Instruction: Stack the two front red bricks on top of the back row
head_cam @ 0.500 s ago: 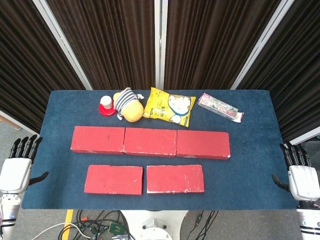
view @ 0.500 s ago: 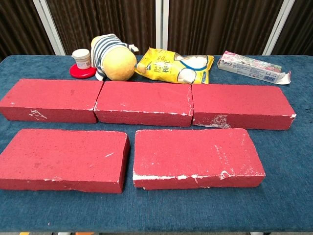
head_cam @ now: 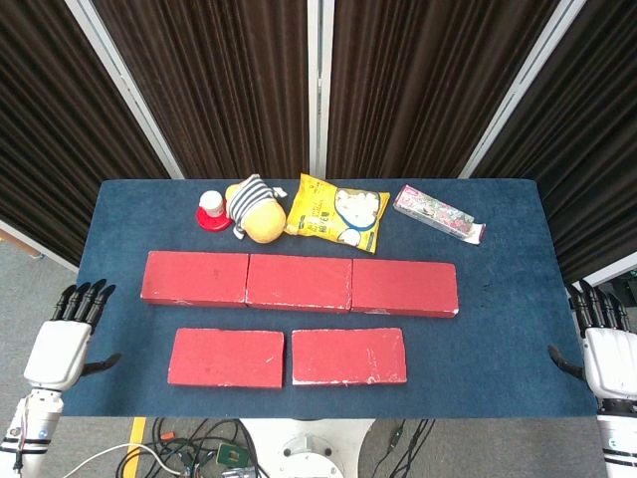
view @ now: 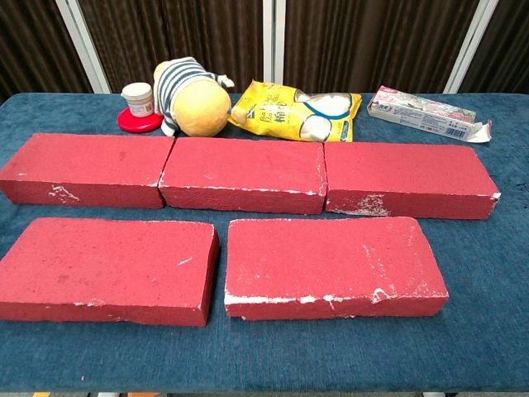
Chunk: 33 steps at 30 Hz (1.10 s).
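A small white jar [head_cam: 211, 202] stands on a red lid or dish [head_cam: 211, 221] at the back of the blue table [head_cam: 498, 329]; what is inside it cannot be told. Beside it lies a striped soft toy [head_cam: 255, 211], then a yellow snack bag [head_cam: 336, 212] (sealed, with round white pieces pictured on it) and a flat printed packet [head_cam: 438, 214] further to the right.

The two front bricks, the left front brick [head_cam: 226, 358] and the right front brick [head_cam: 348, 356], lie flat side by side near the front edge, with a narrow gap between them. Just behind them runs the back row [head_cam: 299, 284] of three red bricks laid end to end.

The left hand [head_cam: 64, 341] hangs off the table's left edge, well apart from the left front brick, fingers spread and holding nothing. The right hand [head_cam: 605, 351] sits off the right edge, likewise well clear of the right front brick, fingers apart and empty. Neither hand shows in the chest view.
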Each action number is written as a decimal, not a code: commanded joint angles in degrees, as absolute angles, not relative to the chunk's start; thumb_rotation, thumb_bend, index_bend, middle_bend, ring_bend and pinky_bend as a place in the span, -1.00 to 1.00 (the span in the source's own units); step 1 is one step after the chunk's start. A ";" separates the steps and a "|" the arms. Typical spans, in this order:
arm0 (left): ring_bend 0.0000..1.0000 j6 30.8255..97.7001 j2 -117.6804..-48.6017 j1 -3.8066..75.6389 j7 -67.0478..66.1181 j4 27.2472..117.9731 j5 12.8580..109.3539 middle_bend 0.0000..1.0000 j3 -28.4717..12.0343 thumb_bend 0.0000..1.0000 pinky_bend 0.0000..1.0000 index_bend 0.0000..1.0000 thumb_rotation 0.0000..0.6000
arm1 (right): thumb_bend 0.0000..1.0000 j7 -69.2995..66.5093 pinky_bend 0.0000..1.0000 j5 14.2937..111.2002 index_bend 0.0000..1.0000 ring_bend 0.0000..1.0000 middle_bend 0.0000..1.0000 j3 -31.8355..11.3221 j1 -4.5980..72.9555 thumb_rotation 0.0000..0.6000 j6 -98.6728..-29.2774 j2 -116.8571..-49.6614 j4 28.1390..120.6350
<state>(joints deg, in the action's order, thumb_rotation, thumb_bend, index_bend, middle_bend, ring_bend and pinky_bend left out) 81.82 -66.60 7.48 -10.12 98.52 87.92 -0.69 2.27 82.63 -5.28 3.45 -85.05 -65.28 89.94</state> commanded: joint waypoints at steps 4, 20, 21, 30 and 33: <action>-1.00 74.38 -66.22 9.98 -4.16 103.66 89.12 -0.94 2.68 -0.88 -0.99 -0.91 1.00 | -0.78 0.66 -1.00 83.34 -1.00 -1.00 -1.00 -5.18 3.63 1.00 -84.95 -65.05 88.86; -1.00 61.60 -76.46 16.55 -11.62 103.44 83.34 -0.94 2.55 -0.91 -0.99 -0.91 1.00 | -0.78 0.71 -1.00 82.37 -1.00 -1.00 -1.00 -5.69 3.43 1.00 -85.06 -63.98 89.13; -1.00 61.27 -77.01 16.86 -12.40 103.04 83.14 -0.94 2.49 -0.91 -0.99 -0.91 1.00 | -0.78 0.74 -1.00 82.25 -1.00 -1.00 -1.00 -5.69 3.45 1.00 -84.93 -63.92 89.13; -1.00 59.44 -80.02 18.38 -13.43 101.28 80.04 -0.95 2.12 -0.91 -0.99 -0.91 1.00 | -0.78 0.38 -1.00 81.54 -1.00 -1.00 -1.00 -5.68 3.57 1.00 -84.07 -63.99 88.51; -1.00 58.99 -80.41 18.81 -13.18 100.59 79.26 -0.97 1.94 -0.91 -0.99 -0.92 1.00 | -0.78 0.30 -1.00 81.49 -1.00 -1.00 -1.00 -5.65 3.65 1.00 -83.86 -64.14 88.29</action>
<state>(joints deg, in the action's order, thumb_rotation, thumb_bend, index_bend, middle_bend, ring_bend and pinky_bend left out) 59.10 -80.30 18.70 -13.25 100.73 79.40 2.00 0.31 81.50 -5.65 3.65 -83.86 -64.15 88.28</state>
